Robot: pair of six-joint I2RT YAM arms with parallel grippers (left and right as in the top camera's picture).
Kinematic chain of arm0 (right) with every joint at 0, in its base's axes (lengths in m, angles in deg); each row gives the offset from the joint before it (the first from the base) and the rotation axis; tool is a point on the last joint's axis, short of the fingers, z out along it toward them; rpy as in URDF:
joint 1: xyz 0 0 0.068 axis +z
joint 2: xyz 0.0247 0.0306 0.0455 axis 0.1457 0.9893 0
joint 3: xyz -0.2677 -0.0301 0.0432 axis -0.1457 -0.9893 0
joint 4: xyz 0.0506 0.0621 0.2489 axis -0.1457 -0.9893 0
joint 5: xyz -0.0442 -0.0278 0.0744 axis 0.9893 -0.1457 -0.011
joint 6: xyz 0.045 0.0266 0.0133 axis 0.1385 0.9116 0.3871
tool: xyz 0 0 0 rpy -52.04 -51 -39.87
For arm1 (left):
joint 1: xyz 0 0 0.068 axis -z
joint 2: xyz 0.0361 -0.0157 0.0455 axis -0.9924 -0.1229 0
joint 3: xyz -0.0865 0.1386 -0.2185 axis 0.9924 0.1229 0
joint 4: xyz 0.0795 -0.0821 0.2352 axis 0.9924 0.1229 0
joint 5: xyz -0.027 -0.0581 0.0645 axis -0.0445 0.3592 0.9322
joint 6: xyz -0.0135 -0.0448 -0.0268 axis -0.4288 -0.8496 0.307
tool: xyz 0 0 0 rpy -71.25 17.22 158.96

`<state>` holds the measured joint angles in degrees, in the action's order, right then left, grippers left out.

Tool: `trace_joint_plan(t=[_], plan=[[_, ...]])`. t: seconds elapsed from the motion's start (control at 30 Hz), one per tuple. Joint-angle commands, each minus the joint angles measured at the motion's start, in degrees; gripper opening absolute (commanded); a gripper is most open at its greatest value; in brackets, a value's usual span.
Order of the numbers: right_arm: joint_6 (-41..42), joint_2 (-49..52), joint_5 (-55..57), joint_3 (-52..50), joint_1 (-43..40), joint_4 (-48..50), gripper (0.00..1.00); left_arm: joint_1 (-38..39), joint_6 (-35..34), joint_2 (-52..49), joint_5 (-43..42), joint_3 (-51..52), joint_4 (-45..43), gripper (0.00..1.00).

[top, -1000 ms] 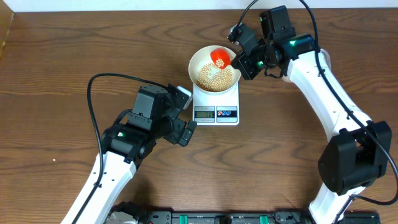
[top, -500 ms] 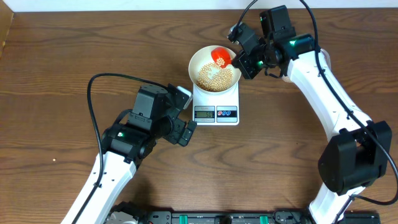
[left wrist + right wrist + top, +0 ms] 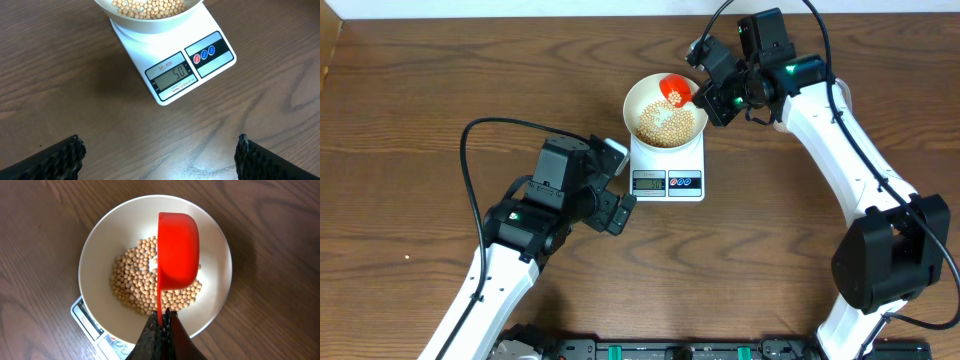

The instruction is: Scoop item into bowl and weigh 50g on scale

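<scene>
Fifty on the scale (image 3: pixel 172 75); nothing moved. My right pincer (image 3: pixel 161 324) pinches the red scoop (image 3: pixel 177 250) just ahead, over the bowl (image 3: pixel 95 255) of beans (image 3: pixel 130 282); left pincer (image 3: pixel 157 152) spread. I judge target met.

Cut by top edge, left wrist view: bowl (image 3: pixel 150 26). Largely hidden beneath bowl, right wrist view: scale (image 3: pixel 90 322). Illegibly small overhead: display (image 3: pixel 648 181) digits.

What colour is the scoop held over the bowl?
The scoop is bright red-orange, clearest in the right wrist view.
</scene>
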<state>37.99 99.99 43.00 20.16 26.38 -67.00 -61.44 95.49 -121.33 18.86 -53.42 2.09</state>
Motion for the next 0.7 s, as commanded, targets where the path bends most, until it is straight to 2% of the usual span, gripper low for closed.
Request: trace_joint_plan(t=[0.0, 0.43, 0.67], plan=[[-0.76, -1.2, 0.52, 0.94, 0.85, 0.11, 0.01, 0.07, -0.26, -0.13, 0.76, 0.35, 0.07, 0.98], [-1.36, -1.2, 2.21, 0.94, 0.85, -0.07, 0.01, 0.07, -0.26, -0.13, 0.76, 0.35, 0.07, 0.98], [-1.01, -1.2, -0.52, 0.94, 0.72, 0.04, 0.01, 0.07, -0.26, -0.13, 0.76, 0.35, 0.07, 0.98]])
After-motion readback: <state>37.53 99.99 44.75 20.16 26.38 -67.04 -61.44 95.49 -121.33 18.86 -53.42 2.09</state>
